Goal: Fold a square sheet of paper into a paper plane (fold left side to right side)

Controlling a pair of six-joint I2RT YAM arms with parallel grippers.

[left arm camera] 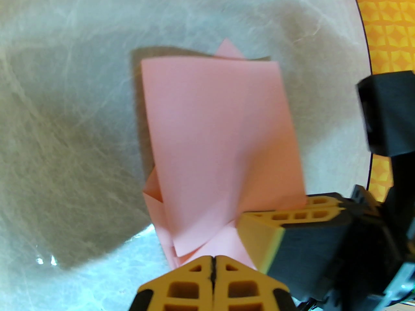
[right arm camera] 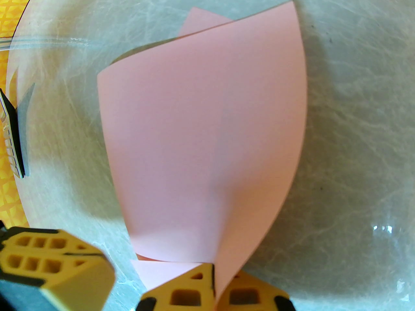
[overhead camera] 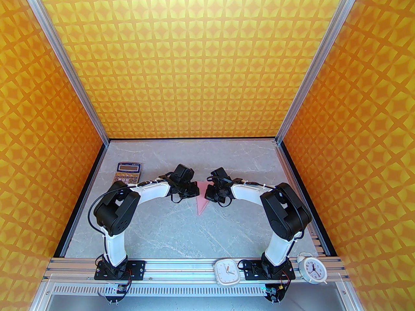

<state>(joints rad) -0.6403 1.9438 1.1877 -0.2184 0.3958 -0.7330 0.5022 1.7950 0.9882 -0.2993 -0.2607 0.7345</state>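
The pale-pink square sheet of paper (overhead camera: 201, 202) lies mid-table between both arms, partly folded, its pointed end toward the near edge. In the right wrist view, my right gripper (right arm camera: 212, 280) is shut on a raised flap of the paper (right arm camera: 201, 134), which curves up off the table. The left wrist view has the same right gripper (left arm camera: 308, 208) pinching the flap's corner of the paper (left arm camera: 210, 134). My left gripper (left arm camera: 213, 267) is shut, its tips at the paper's lower layers; I cannot tell if it pinches them. From above, the left gripper (overhead camera: 194, 191) and right gripper (overhead camera: 209, 194) nearly meet.
An orange-keyed calculator (overhead camera: 129, 172) lies at the back left, its edge (right arm camera: 9, 141) also in the right wrist view. A square white clock (overhead camera: 227, 272) and a round white alarm clock (overhead camera: 312, 269) sit on the front rail. Patterned orange walls enclose three sides.
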